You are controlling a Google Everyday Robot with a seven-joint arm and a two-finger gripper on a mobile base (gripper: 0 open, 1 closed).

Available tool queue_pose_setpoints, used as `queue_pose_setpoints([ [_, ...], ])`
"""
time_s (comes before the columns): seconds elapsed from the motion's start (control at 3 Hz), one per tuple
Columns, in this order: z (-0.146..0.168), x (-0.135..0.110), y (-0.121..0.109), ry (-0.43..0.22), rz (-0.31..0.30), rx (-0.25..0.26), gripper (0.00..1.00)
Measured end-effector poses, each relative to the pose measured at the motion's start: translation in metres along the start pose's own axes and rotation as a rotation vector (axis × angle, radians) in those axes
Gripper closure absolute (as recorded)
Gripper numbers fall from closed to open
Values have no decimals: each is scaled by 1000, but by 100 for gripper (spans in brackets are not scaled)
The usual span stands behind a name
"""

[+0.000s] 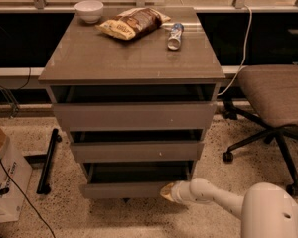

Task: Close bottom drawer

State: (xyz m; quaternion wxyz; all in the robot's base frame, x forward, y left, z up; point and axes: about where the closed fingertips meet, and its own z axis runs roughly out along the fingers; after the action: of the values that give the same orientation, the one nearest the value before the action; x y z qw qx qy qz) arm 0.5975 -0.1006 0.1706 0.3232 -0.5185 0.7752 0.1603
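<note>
Though ajar, bottom drawer (123, 190) at gripper (167, 191)

The pale gripper (167, 191) lay at the right end of the flat front of the grey-brown bottom drawer (124, 190), too blurred to tell contact. The white robot arm (268, 214) ran off the lower right corner. The brown padded office chair (273, 90) was cut by the right edge, the cardboard box (7, 177) by the left.

Cabinet top (114, 58) holds bowl (89, 10), snack bag (131, 23), maybe bottle (175, 35); gripper (166, 191) near floor (114, 218).
</note>
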Motion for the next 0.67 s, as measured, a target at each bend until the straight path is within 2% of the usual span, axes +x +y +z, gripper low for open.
queue_pose_setpoints([
  [0.67, 13, -20, -29, -51, -44, 38, 100],
])
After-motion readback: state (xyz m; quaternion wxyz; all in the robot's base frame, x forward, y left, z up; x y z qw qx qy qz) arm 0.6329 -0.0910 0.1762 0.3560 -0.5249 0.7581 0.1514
